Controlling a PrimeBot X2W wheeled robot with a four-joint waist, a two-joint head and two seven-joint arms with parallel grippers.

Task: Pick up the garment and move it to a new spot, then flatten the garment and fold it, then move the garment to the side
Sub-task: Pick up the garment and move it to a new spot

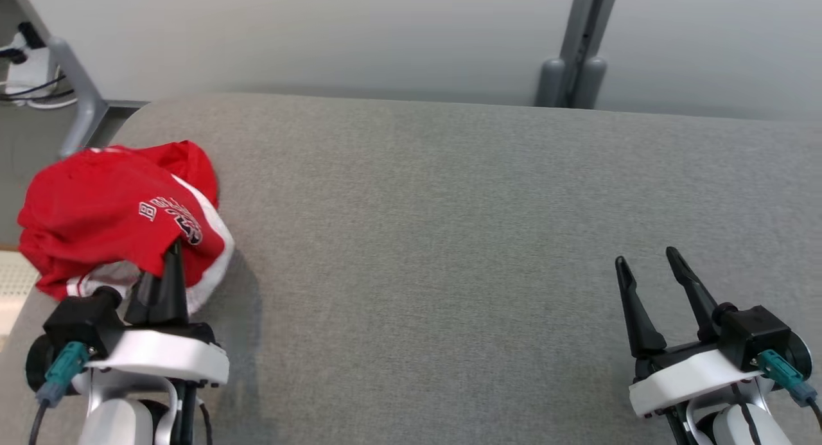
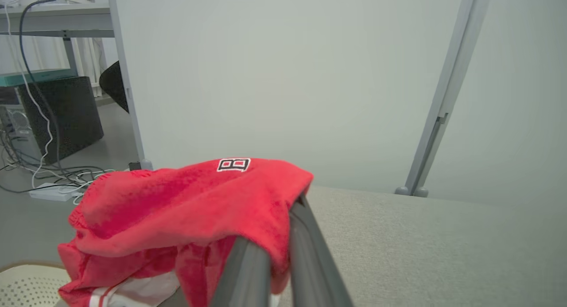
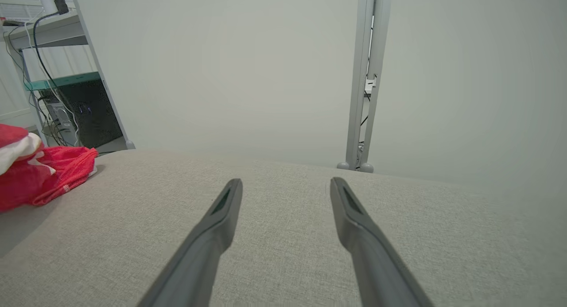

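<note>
Grey padded table (image 1: pixel 449 239) — red garment (image 1: pixel 109 207) bunched at left edge.

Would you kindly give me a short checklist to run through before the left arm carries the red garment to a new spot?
1. Grip: the left gripper is shut on the red garment: ok.
2. Garment lifted clear of the table: cannot tell.
3. Bare surface toward the middle of the table for the new spot: ok.
4. The right gripper is open and apart from the garment: ok.
5. Garment flat: not ok, it is bunched up near the table's left edge.
</note>
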